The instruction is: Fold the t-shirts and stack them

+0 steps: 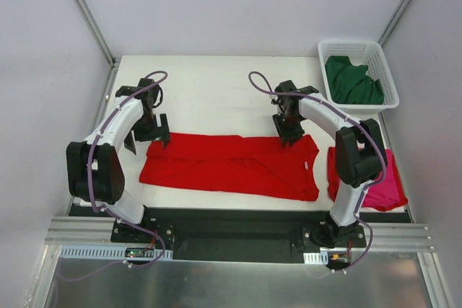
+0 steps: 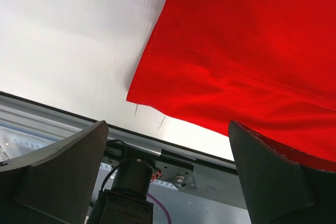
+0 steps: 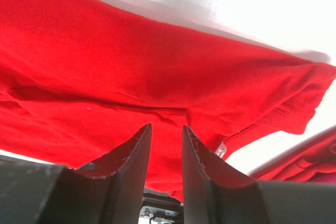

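A bright red t-shirt [image 1: 231, 165] lies folded into a long band across the near half of the table. My left gripper [image 1: 160, 135] hangs wide open just above its far left corner, with nothing between the fingers; in the left wrist view the gripper [image 2: 168, 129] frames the red shirt's corner [image 2: 236, 51]. My right gripper [image 1: 289, 137] sits on the shirt's far edge near the collar end. Its jaws [image 3: 166, 128] are narrowed with a gap left, tips on the red cloth [image 3: 131, 66]. A magenta-pink t-shirt [image 1: 386, 185] lies at the near right. A dark green t-shirt [image 1: 352, 81] fills the basket.
The white lattice basket [image 1: 357, 43] stands at the far right corner of the table. The magenta cloth [image 3: 310, 156] shows at the right edge of the right wrist view. Metal frame rails run along the near table edge [image 2: 173, 153].
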Controlling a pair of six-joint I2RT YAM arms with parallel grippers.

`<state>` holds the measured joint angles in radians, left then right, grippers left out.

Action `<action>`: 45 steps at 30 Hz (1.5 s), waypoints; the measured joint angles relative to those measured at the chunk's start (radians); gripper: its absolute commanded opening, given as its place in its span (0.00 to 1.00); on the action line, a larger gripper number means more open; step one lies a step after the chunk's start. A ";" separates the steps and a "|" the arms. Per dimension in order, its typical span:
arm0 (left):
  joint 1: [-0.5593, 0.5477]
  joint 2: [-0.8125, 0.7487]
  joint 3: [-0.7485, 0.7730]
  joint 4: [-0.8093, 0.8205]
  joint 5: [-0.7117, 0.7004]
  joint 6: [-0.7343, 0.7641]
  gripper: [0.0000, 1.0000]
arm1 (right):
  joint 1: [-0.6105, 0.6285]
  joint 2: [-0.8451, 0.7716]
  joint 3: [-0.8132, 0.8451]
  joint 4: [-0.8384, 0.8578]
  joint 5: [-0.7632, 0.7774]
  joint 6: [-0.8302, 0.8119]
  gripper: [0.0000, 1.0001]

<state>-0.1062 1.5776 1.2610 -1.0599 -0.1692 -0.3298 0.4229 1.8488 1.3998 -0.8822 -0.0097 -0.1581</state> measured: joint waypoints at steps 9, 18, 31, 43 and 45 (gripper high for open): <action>0.000 0.006 0.010 -0.001 0.000 0.000 0.99 | 0.000 0.000 0.001 -0.024 -0.002 0.000 0.34; 0.000 0.006 0.010 -0.001 0.000 0.000 0.99 | 0.000 0.000 -0.026 -0.029 -0.002 0.000 0.34; 0.000 0.006 0.010 -0.002 0.000 -0.001 0.99 | 0.000 0.011 -0.083 -0.010 0.027 0.000 0.35; 0.000 0.006 0.010 -0.001 -0.005 0.000 0.99 | 0.000 0.061 -0.059 -0.001 0.038 0.000 0.31; 0.000 0.006 0.010 -0.001 -0.011 0.000 0.99 | 0.000 0.069 -0.059 0.000 0.033 -0.001 0.12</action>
<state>-0.1062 1.5837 1.2709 -1.0611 -0.1799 -0.3302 0.4229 1.9175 1.3407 -0.8818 0.0231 -0.1589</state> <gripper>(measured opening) 0.993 0.323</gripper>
